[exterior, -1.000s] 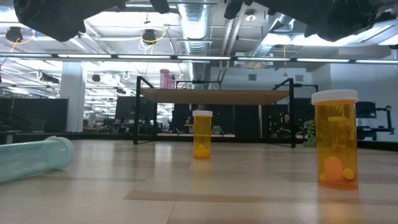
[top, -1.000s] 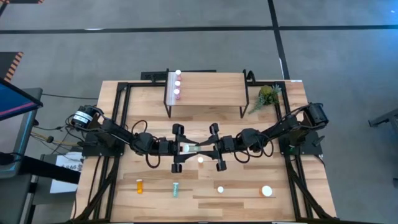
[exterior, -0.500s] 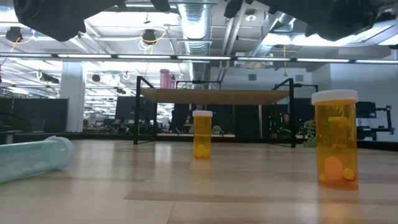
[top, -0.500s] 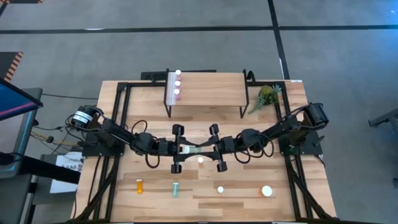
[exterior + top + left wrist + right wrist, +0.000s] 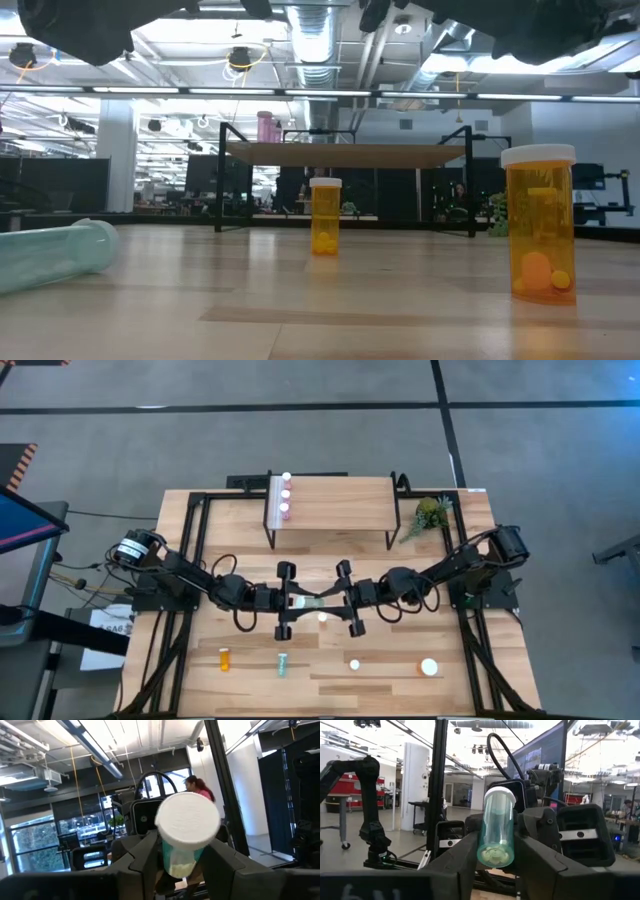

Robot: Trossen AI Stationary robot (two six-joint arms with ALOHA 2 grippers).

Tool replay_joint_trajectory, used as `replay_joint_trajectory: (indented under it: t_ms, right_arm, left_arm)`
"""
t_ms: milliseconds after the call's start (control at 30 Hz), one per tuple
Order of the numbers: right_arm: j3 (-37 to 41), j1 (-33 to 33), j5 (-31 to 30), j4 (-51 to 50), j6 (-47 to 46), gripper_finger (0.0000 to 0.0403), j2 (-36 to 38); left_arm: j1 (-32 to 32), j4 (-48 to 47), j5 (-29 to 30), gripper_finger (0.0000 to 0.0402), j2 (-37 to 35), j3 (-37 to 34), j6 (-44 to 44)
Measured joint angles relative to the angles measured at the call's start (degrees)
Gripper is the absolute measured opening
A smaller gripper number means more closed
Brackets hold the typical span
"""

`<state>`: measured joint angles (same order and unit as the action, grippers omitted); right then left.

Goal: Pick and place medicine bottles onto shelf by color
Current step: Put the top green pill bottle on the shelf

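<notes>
Above the table's middle, the left gripper (image 5: 291, 600) is clamped on a teal-green white-capped medicine bottle (image 5: 309, 601), its fingers (image 5: 145, 857) pressing the body. Opposite it, the right gripper (image 5: 340, 598) brackets the same bottle (image 5: 496, 834); whether it grips, I cannot tell. Beyond them stands the light-wood shelf on black legs (image 5: 335, 503), carrying three pink bottles (image 5: 285, 494).
</notes>
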<state>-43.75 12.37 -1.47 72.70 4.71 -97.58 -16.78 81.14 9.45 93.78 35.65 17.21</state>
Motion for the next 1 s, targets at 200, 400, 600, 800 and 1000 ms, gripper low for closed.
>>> replay_joint_trajectory:
  t_ms: [200,400,600,800,1000]
  right_arm:
    - [0.0,-1.4,-1.1,-5.2,-1.7,0.0205,-0.2]
    - [-0.1,-2.3,-1.0,-7.3,-3.4,0.0225,-0.2]
    - [-0.1,-2.5,-1.8,-13.8,-3.3,0.0229,1.5]
    - [-0.1,-2.5,-5.1,-29.9,-3.7,0.0229,7.9]
    - [-0.3,-2.7,-6.4,-47.0,-6.6,0.0228,16.9]
  left_arm:
    - [0.1,-1.6,2.4,0.0106,0.0,0.0,0.0]
    - [0.0,-2.8,3.2,0.0106,0.0,0.0,0.0]
    - [0.0,-6.6,4.9,0.0106,-1.0,0.0,-0.1]
    - [0.0,-17.2,6.4,0.0107,-5.0,0.0,-2.0]
    - [0.1,-29.1,8.4,0.0107,-7.6,0.0,-6.4]
